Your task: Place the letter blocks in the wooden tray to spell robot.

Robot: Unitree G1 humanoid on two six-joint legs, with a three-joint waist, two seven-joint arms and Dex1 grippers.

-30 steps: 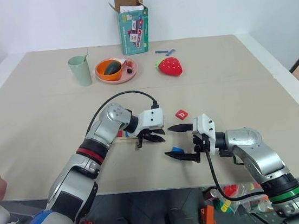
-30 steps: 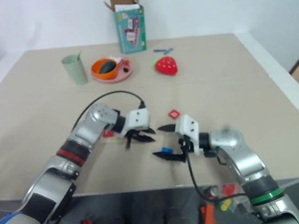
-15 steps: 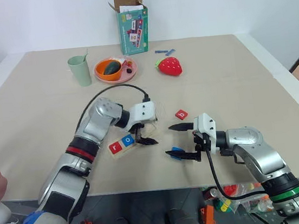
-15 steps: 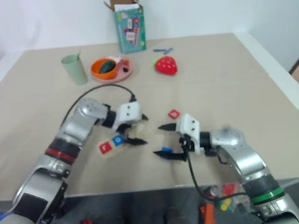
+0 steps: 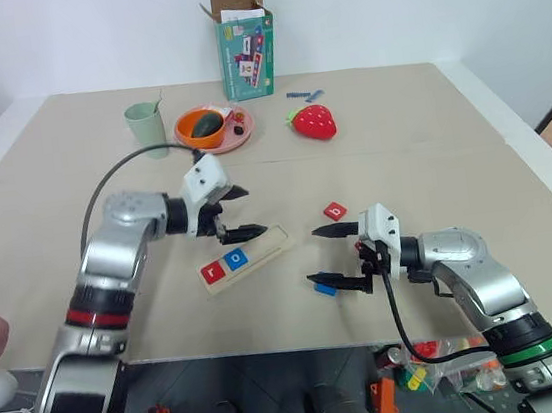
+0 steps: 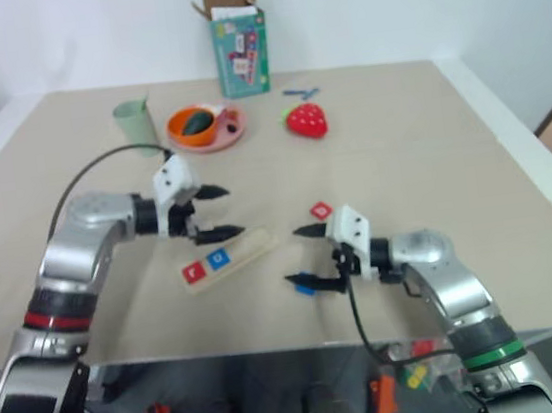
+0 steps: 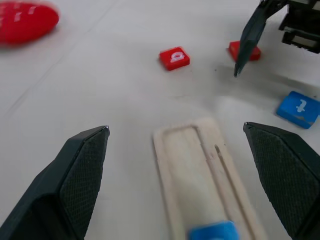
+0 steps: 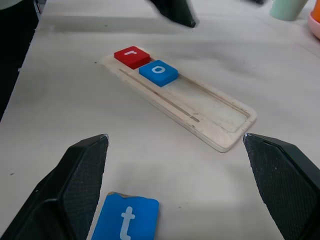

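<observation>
A red "r" block and blue "o" block are seated in the wooden tray; a blue "t" block and a red block lie outside.

The tray is pale unvarnished wood with a visible grain and a matt face. The letter blocks look like smooth painted tiles with a slight sheen. The tabletop is matt beige. The gripper fingers are black plastic with finely textured pads.

white "r" on red block, "o" on blue block, "t" on loose blue block
</observation>
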